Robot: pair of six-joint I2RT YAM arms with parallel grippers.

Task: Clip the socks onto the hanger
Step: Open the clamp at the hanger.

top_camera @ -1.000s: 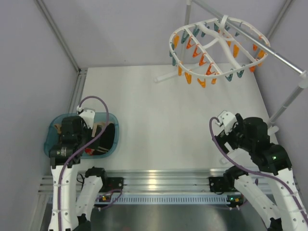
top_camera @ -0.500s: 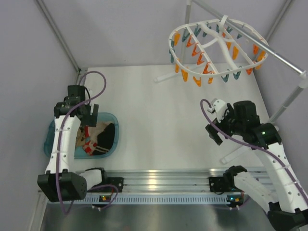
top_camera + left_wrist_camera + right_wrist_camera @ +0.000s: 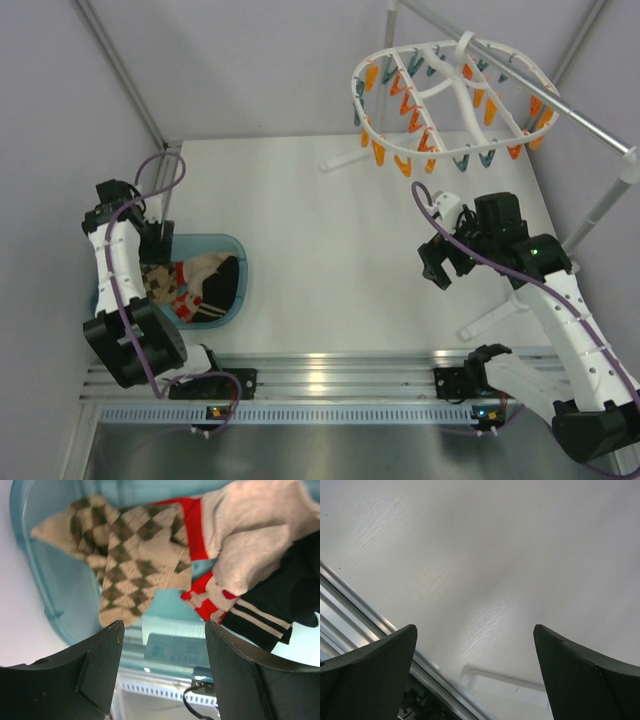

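Observation:
The brown-and-tan argyle socks [image 3: 131, 562] lie in the left part of a teal basin [image 3: 47, 580], next to a red item, a pale grey cloth and a black striped sock. In the top view the socks [image 3: 157, 281] show in the basin [image 3: 228, 250] at the table's left edge. My left gripper [image 3: 164, 628] hangs above the basin, open, with nothing between its fingers; from above it [image 3: 154, 238] is at the basin's far left rim. The white oval hanger [image 3: 452, 100] with orange and teal clips hangs at the back right. My right gripper [image 3: 438, 266] is open over bare table, below the hanger.
A grey rod stand [image 3: 545, 97] carries the hanger; its feet [image 3: 497, 316] lie on the table by the right arm, and one foot [image 3: 510, 678] shows under the right gripper. An aluminium rail [image 3: 330, 378] runs along the near table edge.
My left arm has swung back from over the basin to its far left rim, and its jaws have narrowed somewhat. My right arm has reached forward and left. The hanger has swayed slightly.

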